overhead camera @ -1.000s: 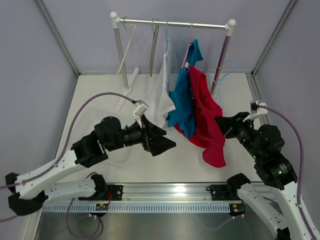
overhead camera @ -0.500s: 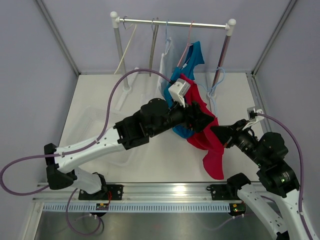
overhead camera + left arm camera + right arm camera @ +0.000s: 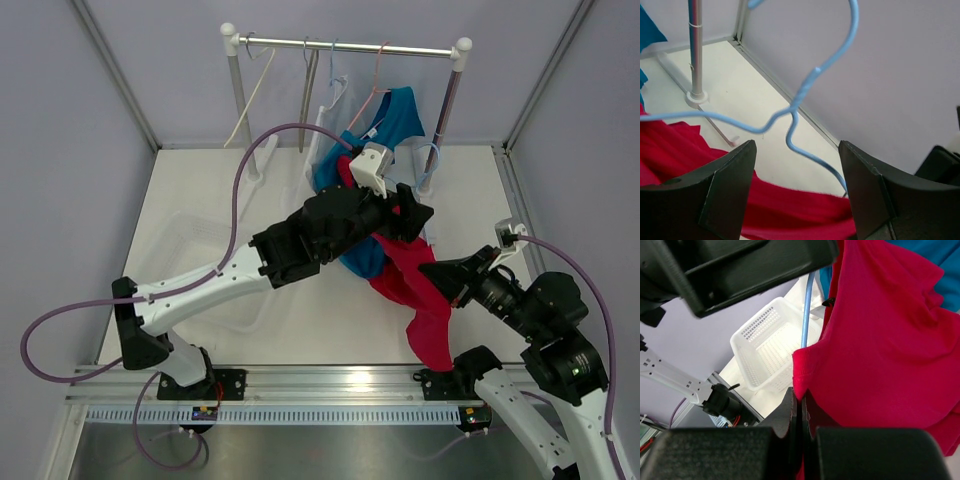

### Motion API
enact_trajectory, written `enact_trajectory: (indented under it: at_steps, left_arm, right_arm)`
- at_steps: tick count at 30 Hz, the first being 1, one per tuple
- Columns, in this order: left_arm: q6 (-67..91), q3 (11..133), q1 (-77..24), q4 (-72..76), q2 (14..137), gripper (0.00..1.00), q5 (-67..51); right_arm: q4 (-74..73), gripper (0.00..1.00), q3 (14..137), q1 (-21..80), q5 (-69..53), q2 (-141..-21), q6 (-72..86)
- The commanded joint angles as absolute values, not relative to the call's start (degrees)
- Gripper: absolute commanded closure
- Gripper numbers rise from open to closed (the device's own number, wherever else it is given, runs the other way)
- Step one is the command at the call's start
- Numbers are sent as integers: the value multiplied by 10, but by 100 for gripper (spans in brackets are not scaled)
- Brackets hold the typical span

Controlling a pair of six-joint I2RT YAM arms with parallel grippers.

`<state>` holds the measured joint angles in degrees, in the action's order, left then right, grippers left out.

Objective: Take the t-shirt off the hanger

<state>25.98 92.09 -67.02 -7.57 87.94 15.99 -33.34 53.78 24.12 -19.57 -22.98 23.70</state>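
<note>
The red t-shirt hangs off a light-blue wire hanger near the rack's right post and sags toward the table. My right gripper is shut on the shirt's hem; the right wrist view shows the jaws pinching a red fold. My left gripper is open above the shirt's upper part. In the left wrist view its fingers flank the blue hanger's twisted neck without touching it, with red cloth below.
A blue t-shirt hangs beside the red one on the rack rod, with several other hangers. The rack's right post stands close behind. A white basket sits on the table at left and also shows in the right wrist view.
My left arm has swung from the table's left side across to the shirts and reached up to the blue hanger. My right gripper has drawn the red shirt a little nearer.
</note>
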Motion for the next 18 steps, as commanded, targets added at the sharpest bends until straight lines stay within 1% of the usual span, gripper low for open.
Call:
enact_trajectory:
  at_steps: [1, 4, 6, 7, 10, 11, 12, 13, 16, 17, 18]
  left_arm:
    - [244, 968, -658, -31, 896, 30, 190]
    - [251, 969, -647, -30, 904, 31, 181]
    - [255, 967, -642, -26, 904, 34, 175]
    - [255, 963, -640, -16, 901, 41, 171]
    - [251, 946, -641, -3, 891, 53, 162]
    - [250, 940, -641, -3, 889, 61, 161]
    - [248, 936, -641, -3, 887, 65, 160]
    - [245, 931, -641, 14, 882, 76, 159]
    - [250, 905, -641, 38, 865, 96, 152]
    - [251, 888, -641, 46, 860, 100, 144]
    - [254, 880, -641, 53, 854, 100, 142]
  right_arm:
    - [-321, 100, 562, 248, -246, -221, 229]
    - [-314, 100, 558, 248, -263, -218, 231]
    - [-316, 100, 558, 248, -274, -221, 232]
    - [-318, 100, 556, 248, -274, -222, 231]
    - [-324, 100, 553, 248, -265, -227, 227]
    - [-323, 100, 551, 249, -265, -228, 228]
    - [-322, 100, 548, 248, -265, -230, 229]
    - [-320, 100, 546, 248, -267, -231, 230]
    - [-313, 100, 541, 249, -266, -234, 234]
    - [-311, 100, 541, 249, -266, -235, 236]
    - [-311, 100, 540, 248, -266, -235, 236]
